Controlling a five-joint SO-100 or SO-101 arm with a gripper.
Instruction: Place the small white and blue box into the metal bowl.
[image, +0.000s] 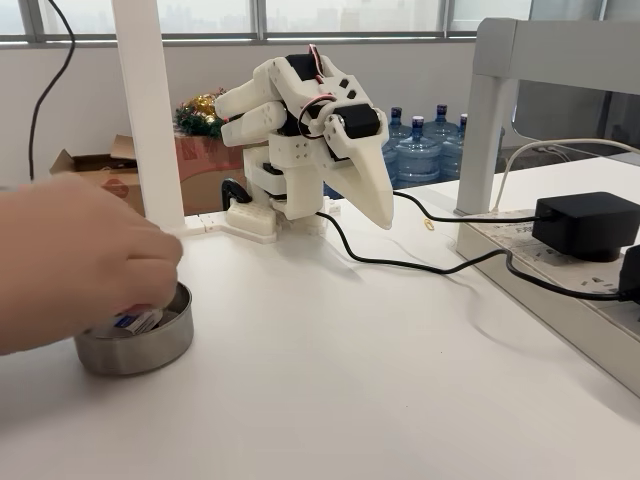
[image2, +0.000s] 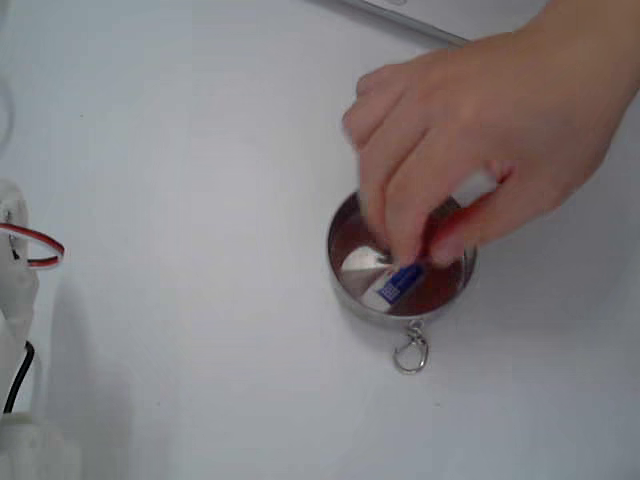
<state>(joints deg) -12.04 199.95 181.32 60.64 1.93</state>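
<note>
On the white table in a fixed view, one folded arm sat well back from one metal bowl, its gripper pointing down with fingers apparently closed together and holding nothing. A person's hand reached into the bowl, pinching the small white and blue box. From above, in a fixed view, that single box lay inside the bowl under the hand's fingertips, so the box seemed placed, though by the hand, not the robot; a metal clasp hung at the rim.
</note>
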